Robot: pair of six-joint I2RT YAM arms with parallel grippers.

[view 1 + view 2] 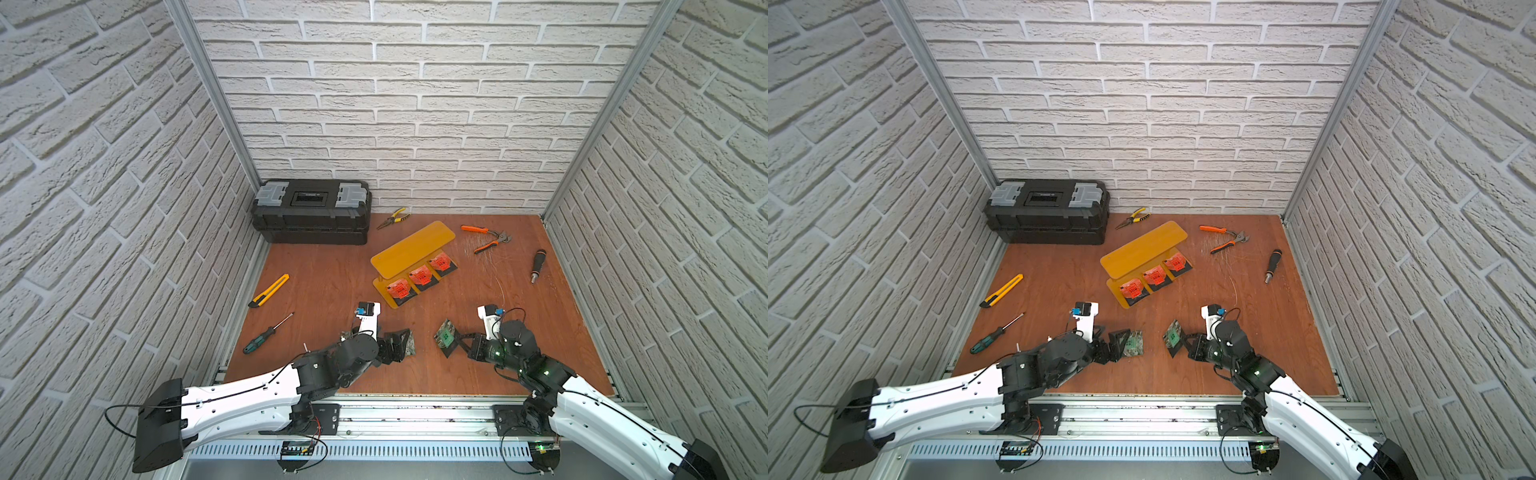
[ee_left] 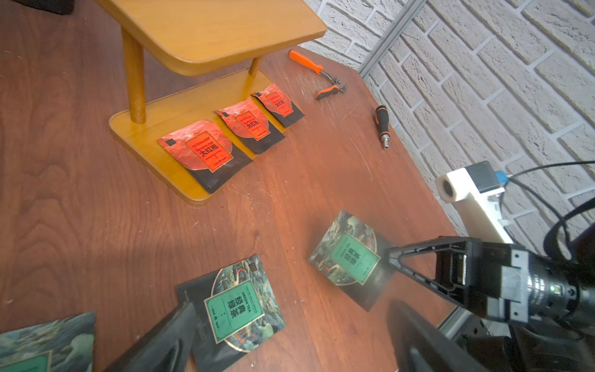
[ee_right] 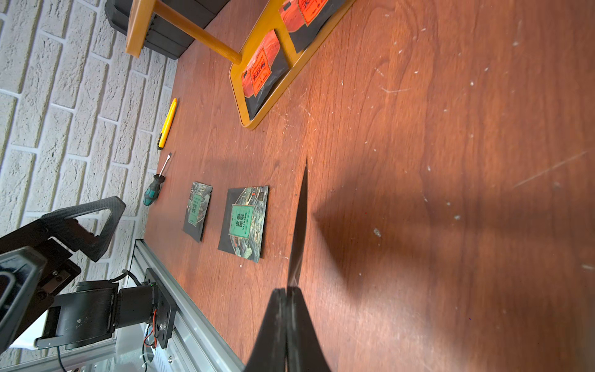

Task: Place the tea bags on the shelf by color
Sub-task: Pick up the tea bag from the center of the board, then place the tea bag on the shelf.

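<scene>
Right pincer (image 1: 460, 343) is clamped shut on one corner of a green tea bag (image 1: 445, 336), holding it tilted up off the worktop (image 1: 324, 291), while the left pincer (image 1: 395, 344) gapes wide right by another green one (image 1: 1134, 343) lying flat. Farther out, ahead and slightly left of that held bag, the shelf (image 1: 411, 249) runs diagonally, top tier bare, reds (image 1: 420, 276) below.

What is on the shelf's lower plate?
Three orange-red tea bags in a row along its front edge. The upper plate covers the rear in both top views; the left wrist view shows bare wood there.
</scene>
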